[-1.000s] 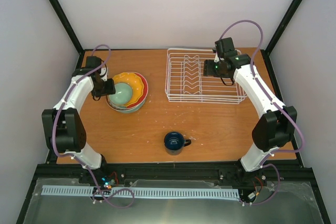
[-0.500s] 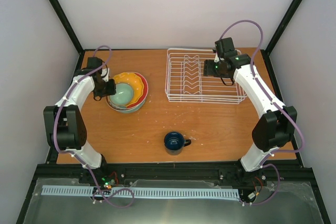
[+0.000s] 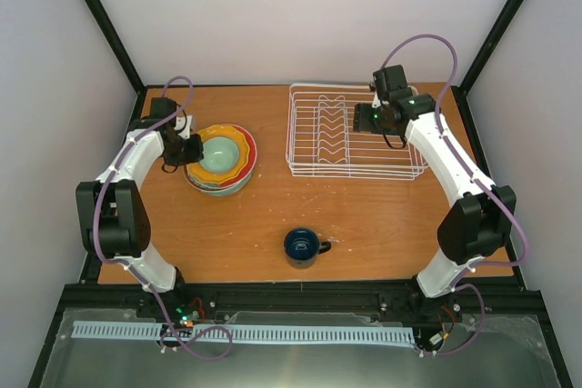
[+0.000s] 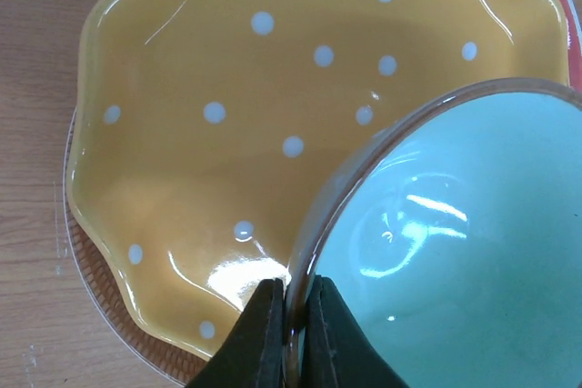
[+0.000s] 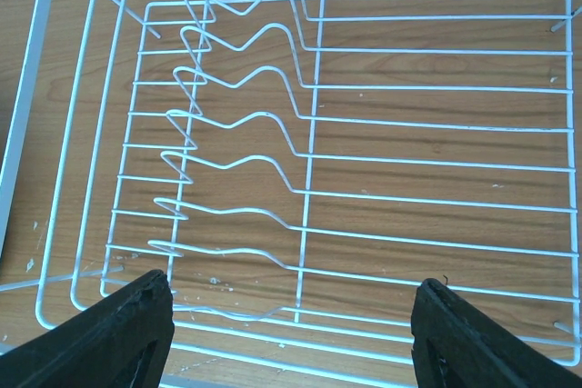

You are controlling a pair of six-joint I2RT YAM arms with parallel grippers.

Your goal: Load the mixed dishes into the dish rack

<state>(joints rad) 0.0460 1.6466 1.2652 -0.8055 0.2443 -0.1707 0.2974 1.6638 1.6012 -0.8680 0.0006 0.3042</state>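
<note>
Small pale green bowl (image 4: pixel 455 224) rim clamped between left fingers (image 4: pixel 255 343), right fingers (image 5: pixel 118 333) apart over dish rack (image 3: pixel 346 134).

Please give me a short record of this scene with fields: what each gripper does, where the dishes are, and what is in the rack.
left gripper: shut on the rim of the pale green bowl, one finger inside, one outside
pale green bowl: over the orange-yellow dotted plate; resting or lifted, cannot tell
right gripper: open, holding nothing, above the dish rack
dish rack: no dishes in it
dark blue mug: upright on the table, near the front, apart from both arms
</note>
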